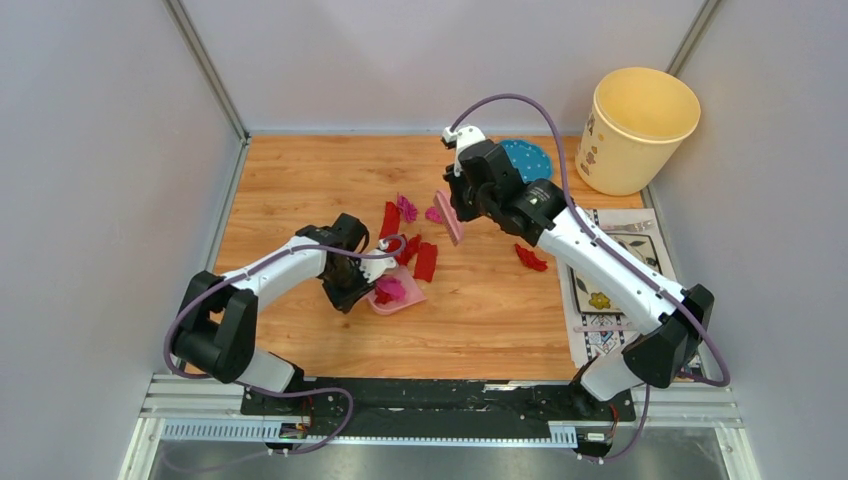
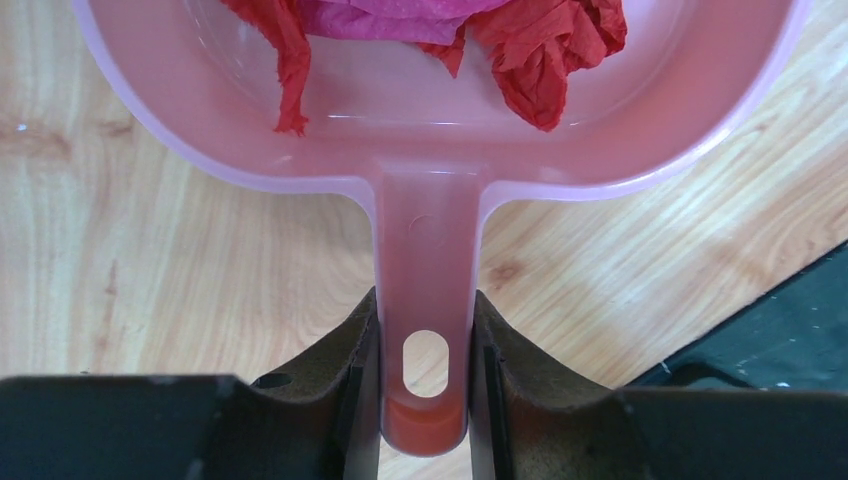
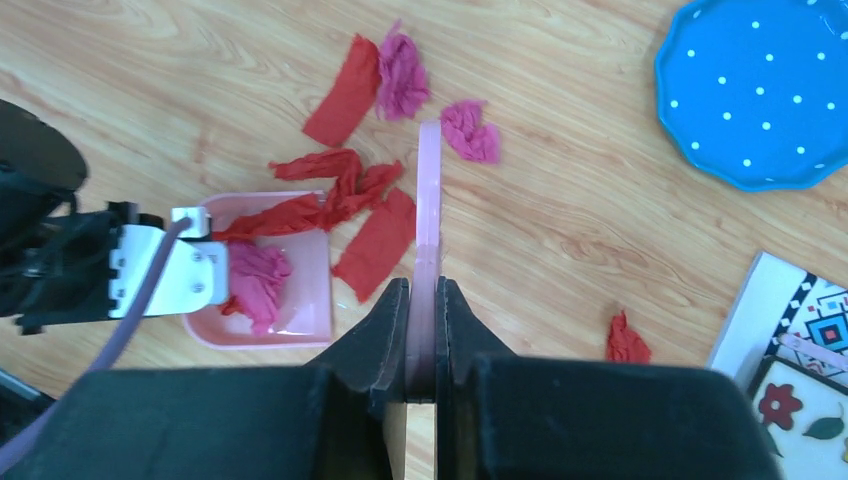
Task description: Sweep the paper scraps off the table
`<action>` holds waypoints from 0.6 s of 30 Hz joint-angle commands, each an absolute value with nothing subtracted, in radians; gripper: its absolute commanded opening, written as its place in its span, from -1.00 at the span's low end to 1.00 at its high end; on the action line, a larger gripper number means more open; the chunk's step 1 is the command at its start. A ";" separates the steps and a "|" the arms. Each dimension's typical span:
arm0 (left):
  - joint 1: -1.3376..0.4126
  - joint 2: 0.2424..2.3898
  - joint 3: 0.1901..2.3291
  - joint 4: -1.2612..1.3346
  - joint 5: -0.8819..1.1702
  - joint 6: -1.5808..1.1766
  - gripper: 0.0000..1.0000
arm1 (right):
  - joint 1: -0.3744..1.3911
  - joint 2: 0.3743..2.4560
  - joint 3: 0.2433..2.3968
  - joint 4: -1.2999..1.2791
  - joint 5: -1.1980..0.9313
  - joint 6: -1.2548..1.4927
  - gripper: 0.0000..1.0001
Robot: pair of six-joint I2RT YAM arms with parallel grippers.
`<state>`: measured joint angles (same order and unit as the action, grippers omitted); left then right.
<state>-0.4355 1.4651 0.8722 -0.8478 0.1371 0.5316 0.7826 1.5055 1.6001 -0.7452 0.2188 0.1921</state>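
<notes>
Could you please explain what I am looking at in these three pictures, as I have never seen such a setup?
These are two robot arms bolted to a wooden table. One picture looks down from above; the other two come from wrist cameras. The left gripper clamps the handle of a pink dustpan, which holds some paper scraps. The right gripper is shut on a pink hand brush. More red and pink scraps lie on the table, with a blue plate, a yellow bin and a patterned placemat farther right.
</notes>
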 commanded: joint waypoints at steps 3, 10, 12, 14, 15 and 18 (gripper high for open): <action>-0.451 1.440 0.932 -0.963 0.201 0.439 0.29 | 0.773 1.459 1.566 -0.747 0.137 0.026 -1.00; -0.451 1.370 1.055 -1.092 0.314 0.497 0.68 | 0.738 1.428 1.595 -0.845 -0.162 -0.161 -1.00; -0.451 1.345 1.133 -1.126 0.380 0.543 0.68 | 0.735 1.428 1.611 -0.891 -0.234 -0.219 -1.00; -0.451 1.313 1.204 -1.163 0.484 0.577 0.68 | 0.732 1.424 1.624 -0.914 -0.368 -0.253 -1.00; -0.451 1.296 1.277 -1.163 0.524 0.604 0.69 | 0.732 1.420 1.623 -0.922 -0.411 -0.271 -1.00; -0.453 1.211 1.348 -1.050 0.643 0.600 0.72 | 0.732 1.416 1.623 -0.904 -0.566 -0.299 -1.00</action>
<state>-0.4500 1.3445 1.2293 -1.1126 0.4160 0.5457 0.7315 1.4612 1.5776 -0.8986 -0.2951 -0.1974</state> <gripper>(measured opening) 0.844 0.093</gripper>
